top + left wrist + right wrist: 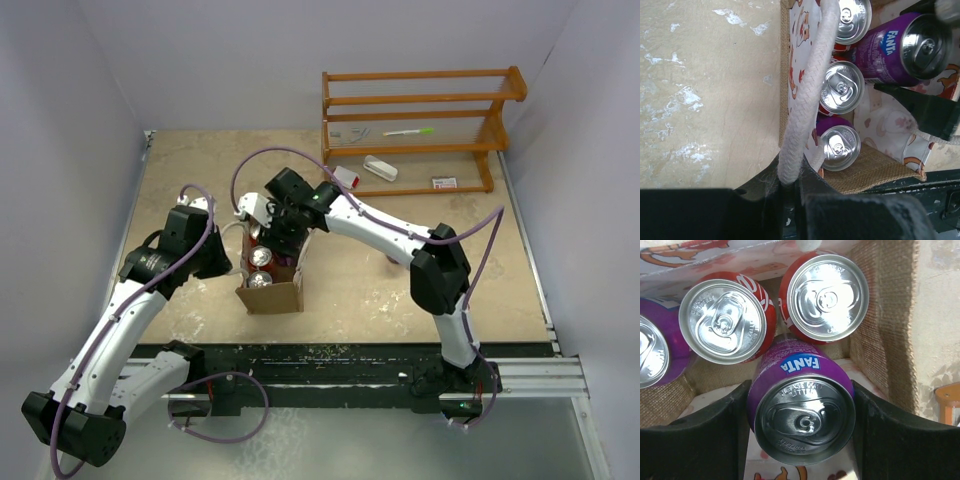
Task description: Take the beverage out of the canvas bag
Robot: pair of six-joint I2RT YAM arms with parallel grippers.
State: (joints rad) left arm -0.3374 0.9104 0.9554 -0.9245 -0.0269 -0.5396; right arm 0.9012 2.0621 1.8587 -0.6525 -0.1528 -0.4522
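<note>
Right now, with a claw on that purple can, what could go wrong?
The Fanta can is close beside two red cans; lifting it might drag or tip them. The right claw holds only the can's smooth sides, so it could slip. If the left claw loses the rope handle, the canvas bag may lift or topple.

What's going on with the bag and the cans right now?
The left gripper is shut on one white rope handle of the canvas bag, apparently steadying it on the table. The right gripper is down in the bag's mouth, shut on the purple Fanta can, which sits tilted and higher than the rest but is not yet clear of the bag. Two red cans and another purple can stand upright inside.
</note>
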